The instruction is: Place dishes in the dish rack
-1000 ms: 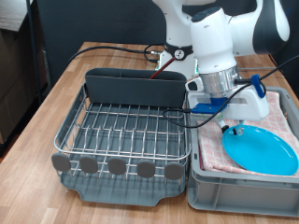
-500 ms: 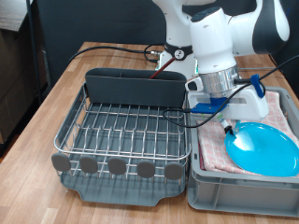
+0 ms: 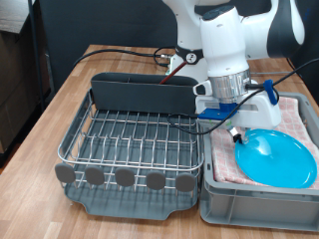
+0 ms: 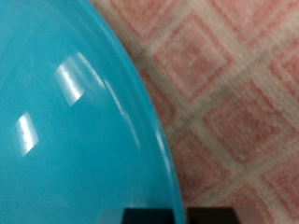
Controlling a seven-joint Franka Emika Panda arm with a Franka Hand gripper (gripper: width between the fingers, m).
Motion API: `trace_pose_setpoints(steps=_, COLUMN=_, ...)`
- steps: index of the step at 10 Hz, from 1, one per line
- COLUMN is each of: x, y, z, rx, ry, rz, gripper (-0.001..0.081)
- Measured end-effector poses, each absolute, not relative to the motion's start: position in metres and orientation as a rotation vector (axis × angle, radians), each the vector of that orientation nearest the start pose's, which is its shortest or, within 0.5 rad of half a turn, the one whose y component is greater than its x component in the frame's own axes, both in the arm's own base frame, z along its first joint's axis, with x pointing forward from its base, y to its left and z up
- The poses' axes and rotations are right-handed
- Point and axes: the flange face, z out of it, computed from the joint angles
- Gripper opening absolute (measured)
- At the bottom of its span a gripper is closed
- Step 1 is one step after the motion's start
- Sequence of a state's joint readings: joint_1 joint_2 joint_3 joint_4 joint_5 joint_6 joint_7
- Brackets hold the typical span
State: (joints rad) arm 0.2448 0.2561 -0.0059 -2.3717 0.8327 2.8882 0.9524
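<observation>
Looking past my gripper [image 3: 236, 138], I see the plate [image 3: 277, 157] rim between its fingers; glossy, stiff, likely slippery. I'm pinching the rim; fingers nearly shut.

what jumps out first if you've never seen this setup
The bright light-blue plate catches the eye first, lying on the pink checked cloth in the grey crate at the exterior view's right. The white arm's gripper is down at the plate's rim. On the exterior view's left stands the dish rack, its wire grid bare.
</observation>
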Motion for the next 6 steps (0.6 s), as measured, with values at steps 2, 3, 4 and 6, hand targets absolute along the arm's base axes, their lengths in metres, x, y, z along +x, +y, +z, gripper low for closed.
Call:
trace_pose_setpoints(steps=2, x=0.513, y=0.074, z=0.243, rx=-2.039, ry=1.903, rz=-0.073, gripper=0.0038)
trace_pose_setpoints(steps=3, x=0.513, y=0.071, z=0.248, rx=-2.047, ry=1.916, rz=-0.087, gripper=0.0038)
trace_pose_setpoints(steps=4, x=0.513, y=0.068, z=0.254, rx=-2.059, ry=1.925, rz=-0.099, gripper=0.0035)
trace_pose_setpoints(steps=6, x=0.512, y=0.063, z=0.267, rx=-2.106, ry=1.933, rz=-0.126, gripper=0.0032)
